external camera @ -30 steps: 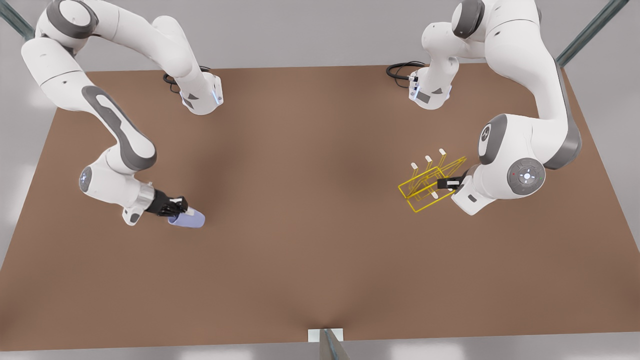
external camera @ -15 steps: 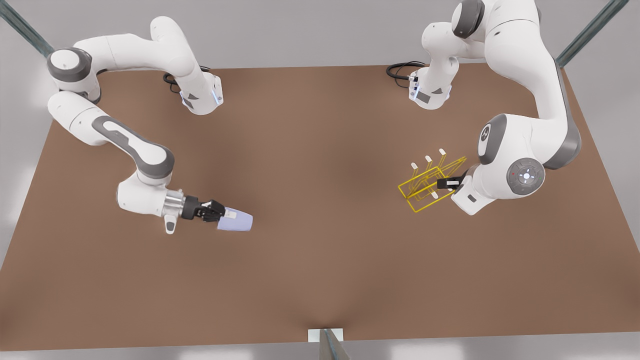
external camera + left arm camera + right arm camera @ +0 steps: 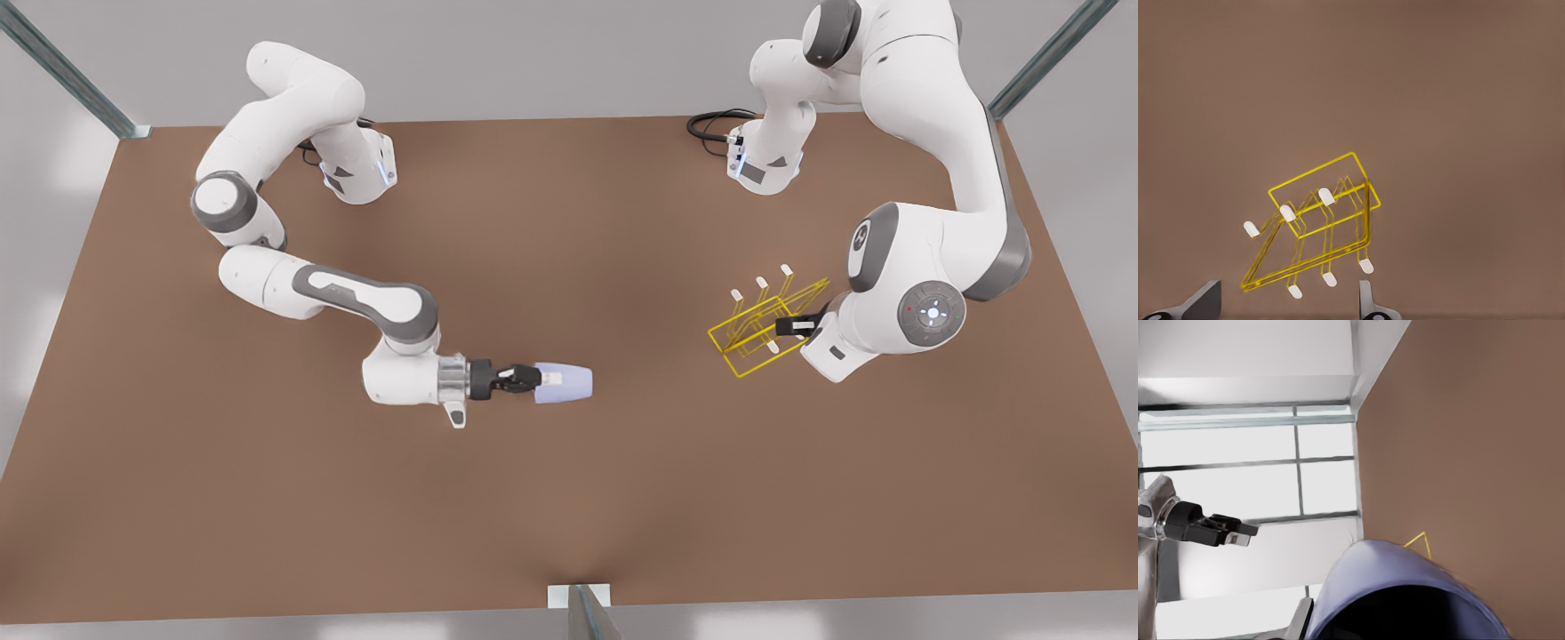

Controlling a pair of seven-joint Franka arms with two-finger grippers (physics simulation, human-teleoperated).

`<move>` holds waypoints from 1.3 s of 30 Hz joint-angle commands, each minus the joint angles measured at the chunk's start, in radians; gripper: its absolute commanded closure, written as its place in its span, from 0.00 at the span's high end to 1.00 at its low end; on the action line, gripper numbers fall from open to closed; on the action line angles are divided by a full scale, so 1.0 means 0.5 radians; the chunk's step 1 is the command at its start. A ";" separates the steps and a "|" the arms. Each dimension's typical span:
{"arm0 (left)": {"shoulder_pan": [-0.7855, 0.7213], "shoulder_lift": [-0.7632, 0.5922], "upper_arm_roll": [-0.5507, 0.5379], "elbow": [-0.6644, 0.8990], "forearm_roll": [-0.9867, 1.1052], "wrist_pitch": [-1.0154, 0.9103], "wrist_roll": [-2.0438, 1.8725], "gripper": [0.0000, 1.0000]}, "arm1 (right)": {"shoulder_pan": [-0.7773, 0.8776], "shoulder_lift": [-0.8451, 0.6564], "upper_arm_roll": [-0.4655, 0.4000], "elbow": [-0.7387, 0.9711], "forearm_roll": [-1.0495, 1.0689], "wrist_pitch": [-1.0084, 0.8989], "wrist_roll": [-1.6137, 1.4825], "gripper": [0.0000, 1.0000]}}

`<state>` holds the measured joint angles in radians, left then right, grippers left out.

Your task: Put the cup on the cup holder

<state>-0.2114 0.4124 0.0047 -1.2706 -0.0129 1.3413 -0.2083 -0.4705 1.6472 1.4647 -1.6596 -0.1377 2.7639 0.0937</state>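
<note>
The pale lavender cup (image 3: 569, 383) lies on its side in the air over the table's middle, its base pointing to the front view's right. My right gripper (image 3: 544, 380) is shut on its rim; the cup's open mouth (image 3: 1405, 600) looms close in the right wrist view. The yellow wire cup holder (image 3: 756, 333) with white-tipped prongs stands on the table at the front view's right. My left gripper (image 3: 791, 326) hovers over the holder's edge, open, its fingertips (image 3: 1208, 300) framing the cup holder (image 3: 1318, 220) below. The left gripper (image 3: 1228, 530) also appears far off in the right wrist view.
Both arm bases (image 3: 356, 173) (image 3: 765, 164) and their black cables sit at the table's far edge. The brown table (image 3: 569, 498) has metal posts at its far corners. A small white bracket (image 3: 578, 594) sits at the near edge.
My right arm has unfolded and carried the cup well toward the front view's right, from near the left side to the table's middle. The left arm and the cup holder have stayed put.
</note>
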 commanded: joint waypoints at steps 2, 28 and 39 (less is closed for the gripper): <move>-0.001 -0.003 0.000 0.001 0.001 -0.001 -0.019 1.00 | 0.189 0.050 0.053 0.162 -0.004 0.123 0.322 0.21; -0.007 0.000 0.000 0.001 0.001 -0.001 -0.105 1.00 | 0.610 0.231 -0.181 0.540 -0.038 0.231 0.046 0.21; -0.007 0.000 0.000 0.001 -0.002 0.002 -0.108 1.00 | 0.515 0.206 -0.254 0.490 -0.041 0.219 0.000 1.00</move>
<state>-0.2148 0.4139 0.0046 -1.2706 -0.0140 1.3418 -0.2510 -0.2093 1.7525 1.3405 -1.4158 -0.1573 2.8744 0.1304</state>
